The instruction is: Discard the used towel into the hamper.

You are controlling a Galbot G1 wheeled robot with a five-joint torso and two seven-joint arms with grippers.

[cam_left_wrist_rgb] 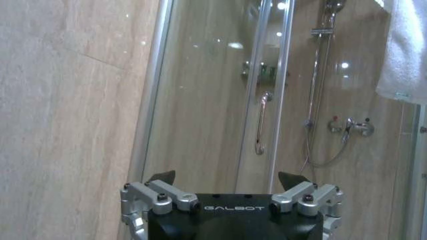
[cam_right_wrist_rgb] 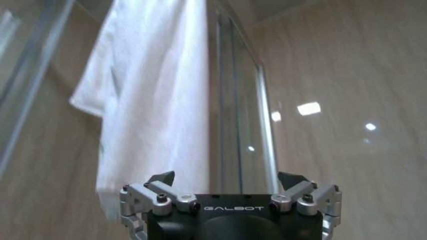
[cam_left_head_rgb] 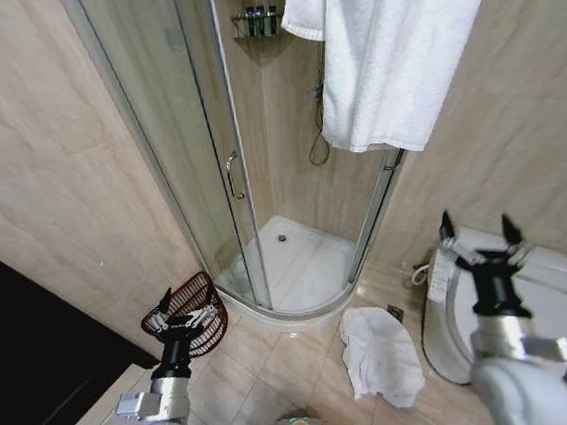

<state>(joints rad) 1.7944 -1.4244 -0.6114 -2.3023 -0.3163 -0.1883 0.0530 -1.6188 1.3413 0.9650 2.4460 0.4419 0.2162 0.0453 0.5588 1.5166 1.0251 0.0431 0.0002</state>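
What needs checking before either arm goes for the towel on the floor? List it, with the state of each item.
1. Towel located: ok. A crumpled white towel lies on the floor tiles between the shower tray and the toilet.
2. Hamper located and open: ok. The hamper stands by the wall beside the shower door; its inside cannot be judged.
3. Left gripper free: ok, open and holding nothing, raised in front of the hamper.
4. Right gripper free: ok, open and holding nothing, raised over the toilet.
5. Which towel is the used one: cannot tell. A second white hanging towel drapes over the shower wall.
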